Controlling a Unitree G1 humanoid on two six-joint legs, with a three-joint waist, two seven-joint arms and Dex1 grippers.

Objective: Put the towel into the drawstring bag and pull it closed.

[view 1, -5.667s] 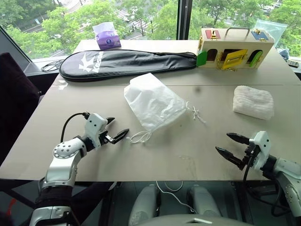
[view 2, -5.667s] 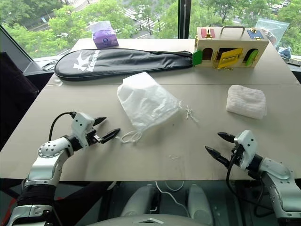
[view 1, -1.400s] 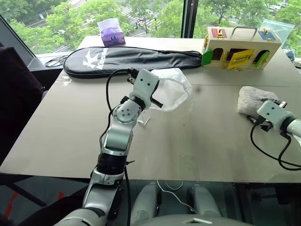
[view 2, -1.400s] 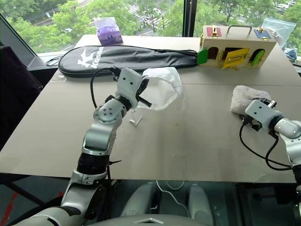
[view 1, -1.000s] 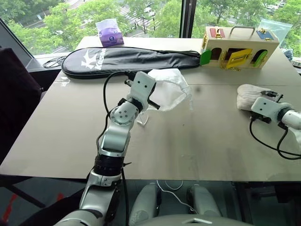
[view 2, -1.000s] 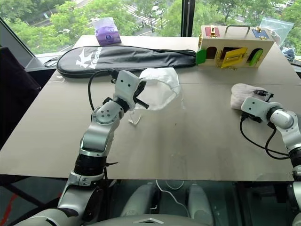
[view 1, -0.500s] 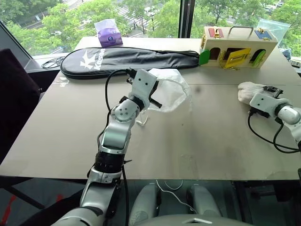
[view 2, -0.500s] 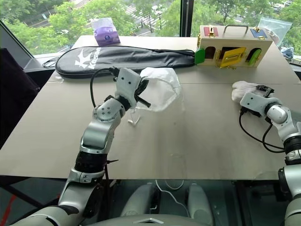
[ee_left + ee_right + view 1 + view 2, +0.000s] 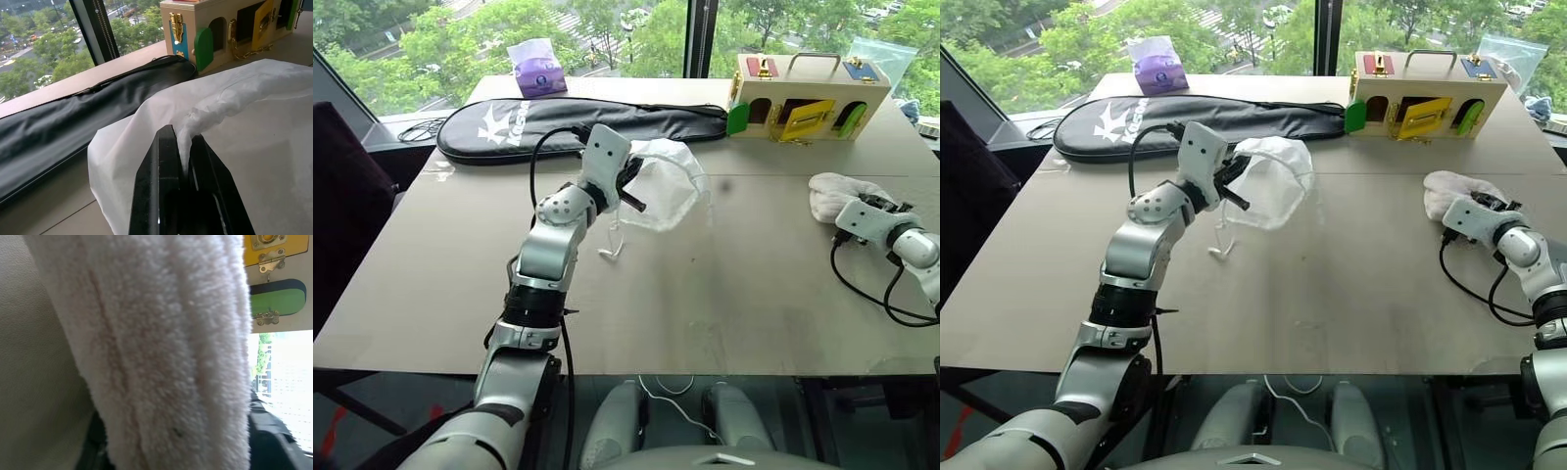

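Note:
The drawstring bag [image 9: 668, 188], thin white fabric, hangs lifted off the table at mid-left, its mouth rim pinched in my left gripper [image 9: 631, 191], which is shut on it. The left wrist view shows the fabric squeezed between the two black fingers [image 9: 164, 161]. A white cord [image 9: 615, 240] dangles from the bag to the table. The towel [image 9: 832, 191], a fluffy white cloth, lies bunched at the right side of the table. My right gripper [image 9: 881, 208] is against its near edge, and the towel [image 9: 161, 342] sits pressed between that gripper's fingers.
A long black racket case [image 9: 587, 122] lies behind the bag. A purple tissue pack [image 9: 538, 70] stands at the back left, and a wooden latch box [image 9: 808, 93] with a clear zip bag [image 9: 881, 59] at the back right. Bare table [image 9: 744, 284] lies between my arms.
My right gripper has closed onto the towel's edge. My left gripper has moved forward, shut on the bag's rim and lifted it, and the cord now hangs freer.

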